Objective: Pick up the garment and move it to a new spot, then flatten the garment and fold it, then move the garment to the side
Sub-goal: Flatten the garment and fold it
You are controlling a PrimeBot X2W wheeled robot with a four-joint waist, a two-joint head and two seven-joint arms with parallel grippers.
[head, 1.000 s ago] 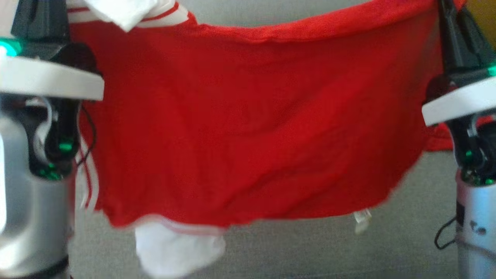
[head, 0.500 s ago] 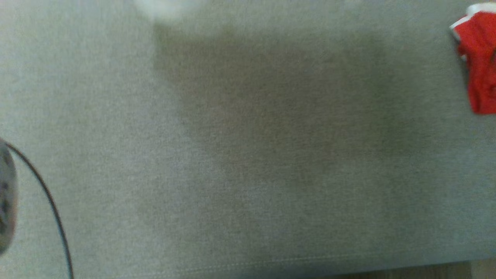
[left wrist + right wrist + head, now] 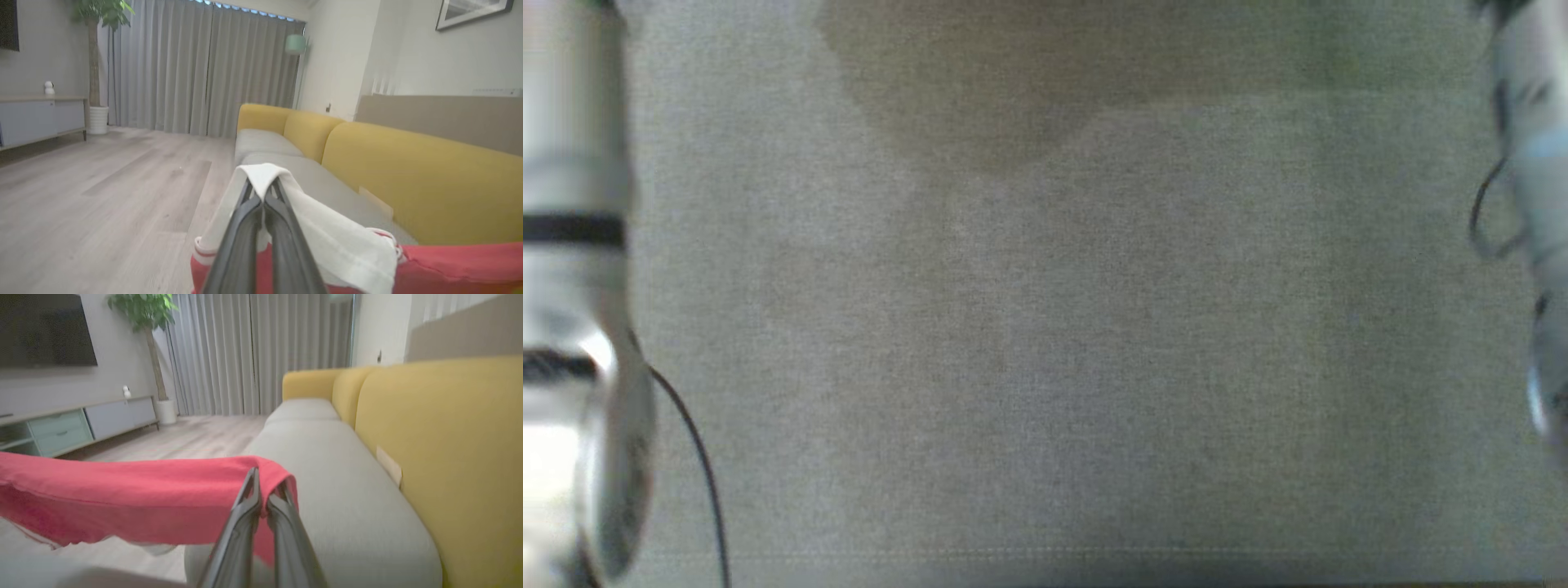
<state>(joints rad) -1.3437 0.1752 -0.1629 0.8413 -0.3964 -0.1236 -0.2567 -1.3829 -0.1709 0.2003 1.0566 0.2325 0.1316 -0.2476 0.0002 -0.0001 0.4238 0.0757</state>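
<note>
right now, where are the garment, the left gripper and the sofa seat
garment point(image 3: 122, 494), right wrist view, on the middle of the red cloth's hanging span
left gripper point(image 3: 262, 191), left wrist view, between the fingertips, shut on the cloth's white part
sofa seat point(image 3: 351, 498), right wrist view, on the bare grey cushion

a grey fabric sofa seat point(image 3: 1094, 327) with yellow back cushions point(image 3: 449, 437) stands on a pale wood floor point(image 3: 102, 196)

The right end effector point(image 3: 264, 489), its two dark fingers pressed together, pinches one corner of the red cloth garment point(image 3: 122, 498). The garment stretches taut sideways in the air between the two grippers, above the yellow-backed grey-seated fabric sofa point(image 3: 351, 498).
</note>
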